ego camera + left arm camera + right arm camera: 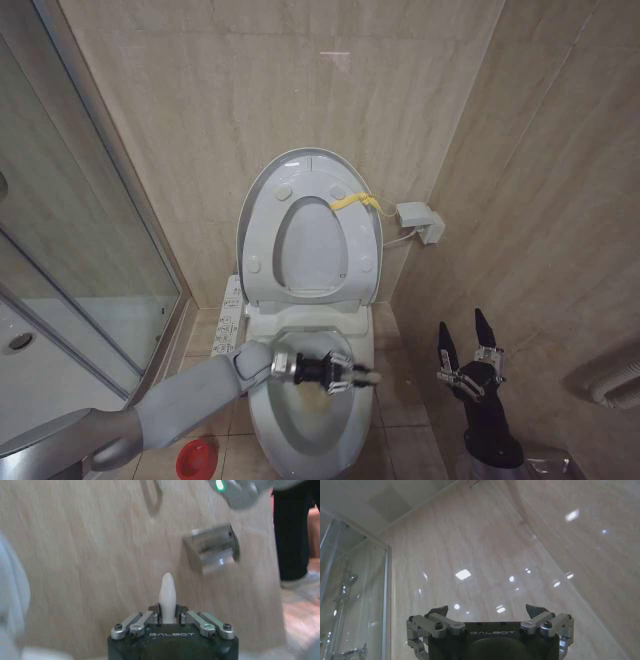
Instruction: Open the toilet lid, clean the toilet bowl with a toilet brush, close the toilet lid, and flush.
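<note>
Grey left arm (180,395), black pincer (169,611) marked GALBOT, silver screwed finger links.

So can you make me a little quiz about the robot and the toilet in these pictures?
1. True or false: the toilet lid is standing open against the wall.
2. Which gripper holds the toilet brush?
A. left gripper
B. right gripper
C. neither
3. Fill in: the left gripper is over the toilet ____.

Key:
1. True. The lid and seat ring are both up.
2. A. It is shut on the white handle; the right gripper is open, pointing up beside the toilet.
3. Bowl.
</note>
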Robot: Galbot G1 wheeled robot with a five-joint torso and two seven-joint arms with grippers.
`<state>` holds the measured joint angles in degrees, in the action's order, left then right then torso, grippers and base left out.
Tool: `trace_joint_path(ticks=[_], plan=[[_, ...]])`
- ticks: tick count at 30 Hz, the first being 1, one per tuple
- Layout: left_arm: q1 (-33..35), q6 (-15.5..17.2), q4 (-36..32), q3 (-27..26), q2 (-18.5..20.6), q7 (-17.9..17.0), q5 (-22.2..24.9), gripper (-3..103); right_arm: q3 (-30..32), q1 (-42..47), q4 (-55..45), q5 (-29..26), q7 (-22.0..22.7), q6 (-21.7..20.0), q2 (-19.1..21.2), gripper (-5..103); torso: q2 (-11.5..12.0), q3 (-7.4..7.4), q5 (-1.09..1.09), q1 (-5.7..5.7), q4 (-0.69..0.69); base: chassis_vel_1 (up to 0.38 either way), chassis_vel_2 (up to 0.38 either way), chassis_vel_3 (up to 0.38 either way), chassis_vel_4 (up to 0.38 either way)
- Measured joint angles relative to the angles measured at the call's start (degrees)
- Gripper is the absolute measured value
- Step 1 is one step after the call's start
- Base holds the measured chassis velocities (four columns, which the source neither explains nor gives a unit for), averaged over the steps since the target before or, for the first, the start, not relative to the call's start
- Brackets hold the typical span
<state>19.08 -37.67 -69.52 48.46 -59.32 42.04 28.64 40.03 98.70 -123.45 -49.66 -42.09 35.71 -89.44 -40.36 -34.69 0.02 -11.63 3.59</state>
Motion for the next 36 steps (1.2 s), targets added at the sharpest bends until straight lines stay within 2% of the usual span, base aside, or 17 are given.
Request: trace_joint_path(ticks=[3, 6, 9, 13, 15, 18, 20, 24, 25, 29, 31, 36], plan=[[-0.6, -0.1, 0.3, 0.0, -0.3, 0.0, 0.2, 20, 0.2, 0.0, -0.1, -0.2, 0.0, 0.0, 0.2, 100, 0.0, 0.00, -0.02, 0.00, 0.01, 0.000, 0.000, 0.000, 0.000], [-2.2, 0.4, -2.4, -1.9, -2.4, -1.0, 2.4, 20, 0.5, -0.3, -0.1, -0.4, 0.1, -0.1, 0.3, 100, 0.0, 0.01, -0.02, 0.00, 0.13, 0.000, 0.000, 0.000, 0.000], [-2.5, 0.5, -2.5, -2.2, -2.9, -1.0, 2.6, 20, 0.5, -0.4, 0.1, -0.4, 0.2, -0.1, 0.2, 100, 0.0, 0.01, -0.01, 0.00, 0.16, -0.019, -0.007, -0.003, -0.007], [-1.2, -0.1, 1.6, -1.7, -2.4, -0.1, 1.1, 20, 0.3, -0.4, 0.2, -0.3, 0.2, -0.1, 0.2, 100, 0.0, 0.01, -0.02, 0.00, 0.08, -0.014, -0.005, 0.002, 0.001], [-0.5, -0.8, 4.8, -1.5, -2.3, 0.6, 0.0, 20, 0.2, -0.5, 0.2, -0.3, 0.2, -0.1, 0.3, 100, 0.0, 0.00, -0.02, 0.00, -0.01, 0.000, 0.000, 0.000, 0.000], [-0.8, -0.9, 4.6, -1.7, -3.2, 0.7, 0.2, 20, 0.3, -0.5, 0.2, -0.3, 0.2, -0.1, 0.4, 100, 0.0, 0.00, -0.01, 0.01, 0.01, 0.000, 0.000, 0.000, 0.000], [-1.8, -0.4, 1.4, -2.5, -4.9, 0.1, 1.6, 20, 0.4, -0.6, 0.4, -0.4, 0.2, -0.1, 0.3, 100, 0.0, 0.01, -0.03, 0.00, 0.12, 0.000, 0.000, 0.000, 0.000], [-2.5, -0.3, 1.2, -3.3, -6.5, 0.7, 1.8, 20, 0.5, -0.6, 0.5, -0.4, 0.2, -0.1, 0.2, 100, 0.0, 0.00, -0.02, 0.00, 0.16, -0.014, -0.008, 0.001, 0.003], [-2.5, -0.3, 1.2, -3.3, -6.5, 0.7, 1.8, 20, 0.5, -0.6, 0.5, -0.4, 0.2, -0.1, 0.2, 100, 0.0, 0.00, -0.02, 0.00, 0.16, -0.058, -0.031, 0.004, 0.012], [-0.6, -0.9, 6.4, -2.2, -4.7, 1.7, -0.5, 20, 0.5, 0.0, 0.0, -0.6, 0.1, -0.1, 0.4, 100, 0.0, 0.00, -0.02, 0.00, 0.01, 0.000, 0.000, 0.000, 0.000], [-0.2, -1.0, 6.6, -2.6, -4.1, 2.1, -1.0, 20, 0.5, 0.0, -0.2, -0.7, 0.1, -0.1, 0.5, 100, 0.0, 0.00, -0.02, 0.00, 0.00, 0.000, 0.000, 0.000, 0.000], [-0.6, -0.6, 1.3, -6.1, -2.3, 2.0, 0.3, 20, 0.7, -0.1, -0.1, -1.0, 0.1, -0.1, 0.7, 100, 0.0, 0.01, -0.04, 0.01, 0.14, 0.000, 0.000, 0.000, 0.000]])
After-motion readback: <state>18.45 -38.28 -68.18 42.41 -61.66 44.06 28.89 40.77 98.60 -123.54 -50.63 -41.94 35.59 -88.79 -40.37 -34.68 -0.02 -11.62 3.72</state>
